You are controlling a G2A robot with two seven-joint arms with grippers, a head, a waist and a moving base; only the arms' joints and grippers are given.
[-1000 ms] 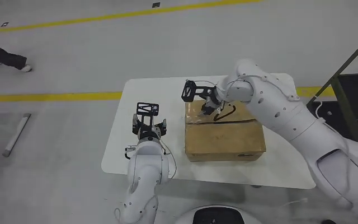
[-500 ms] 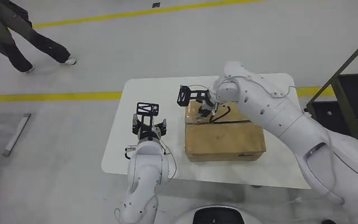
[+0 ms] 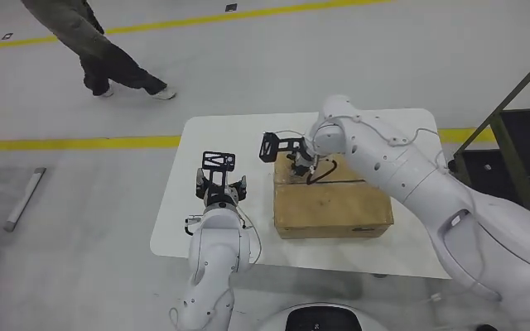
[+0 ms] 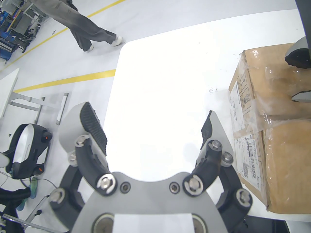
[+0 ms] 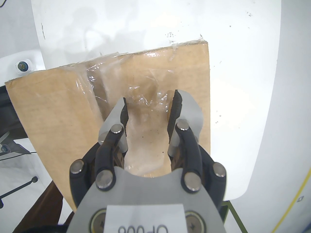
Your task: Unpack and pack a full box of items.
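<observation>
On the desk (image 3: 215,149), the box (image 3: 331,207) is met at one end by the right gripper (image 5: 148,112), fingers (image 5: 175,109) part open astride wrinkled tape (image 5: 145,98), nothing held. The left gripper (image 4: 150,127) is held beside it, wide open, empty. Slick tape could be missed, or the unbraced box dragged.

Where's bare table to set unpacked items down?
Biggest free patch: the white rounded table left of the brown taped cardboard box, ahead of the open left gripper. A narrower bare strip runs between the box and the table's far edge. Crowded: the box's far left corner, where the right gripper hovers.
</observation>
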